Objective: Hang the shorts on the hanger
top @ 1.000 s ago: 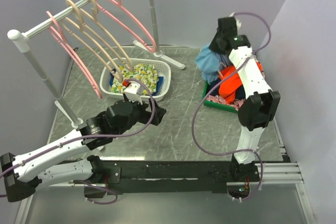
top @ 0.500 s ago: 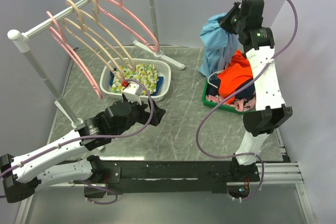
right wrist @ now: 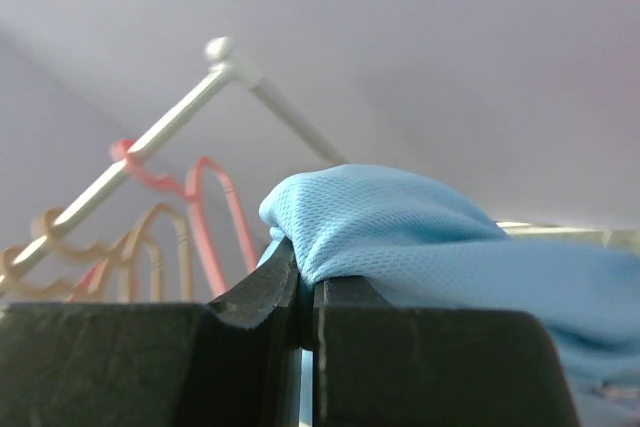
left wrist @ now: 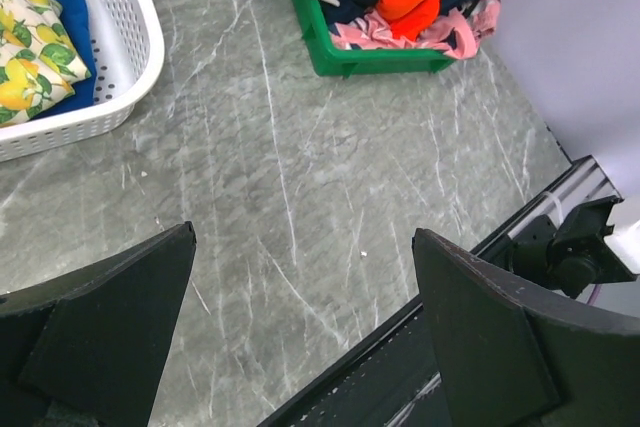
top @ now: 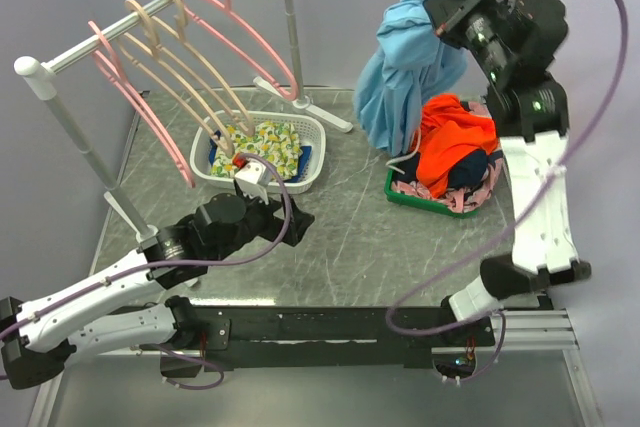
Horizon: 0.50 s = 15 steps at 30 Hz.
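The light blue shorts [top: 408,67] hang in a bunch from my right gripper [top: 447,13], which is raised high above the green tray. In the right wrist view the jaws [right wrist: 306,269] are shut on a fold of the blue mesh cloth [right wrist: 420,237]. The salmon-pink hanger [top: 258,45] hangs at the far end of the rail, left of the shorts and apart from them; it also shows in the right wrist view [right wrist: 215,217]. My left gripper [top: 296,217] is open and empty, well above the table [left wrist: 302,239].
A green tray [top: 412,202] holds an orange garment [top: 455,142] and other clothes. A white basket [top: 300,179] holds the lemon-print cloth [top: 270,139]. The rail [top: 110,39] carries two beige hangers [top: 195,72] and another pink hanger [top: 150,122].
My right gripper has lifted the blue shorts up out of the green tray, rising and swinging toward the back right. The left arm has barely moved.
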Each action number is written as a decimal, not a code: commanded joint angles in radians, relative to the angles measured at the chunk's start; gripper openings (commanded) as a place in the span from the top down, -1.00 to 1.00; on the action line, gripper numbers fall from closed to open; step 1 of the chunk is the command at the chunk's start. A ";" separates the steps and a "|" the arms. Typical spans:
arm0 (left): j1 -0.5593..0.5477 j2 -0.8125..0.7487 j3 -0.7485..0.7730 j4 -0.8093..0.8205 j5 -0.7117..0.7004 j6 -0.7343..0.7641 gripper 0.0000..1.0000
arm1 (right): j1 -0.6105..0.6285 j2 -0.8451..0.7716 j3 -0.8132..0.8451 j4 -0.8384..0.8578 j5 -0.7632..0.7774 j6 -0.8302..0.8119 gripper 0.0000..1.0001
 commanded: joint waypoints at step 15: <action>0.003 -0.141 0.111 -0.126 0.074 0.020 -0.96 | 0.422 -0.671 -1.037 0.209 0.209 0.106 1.00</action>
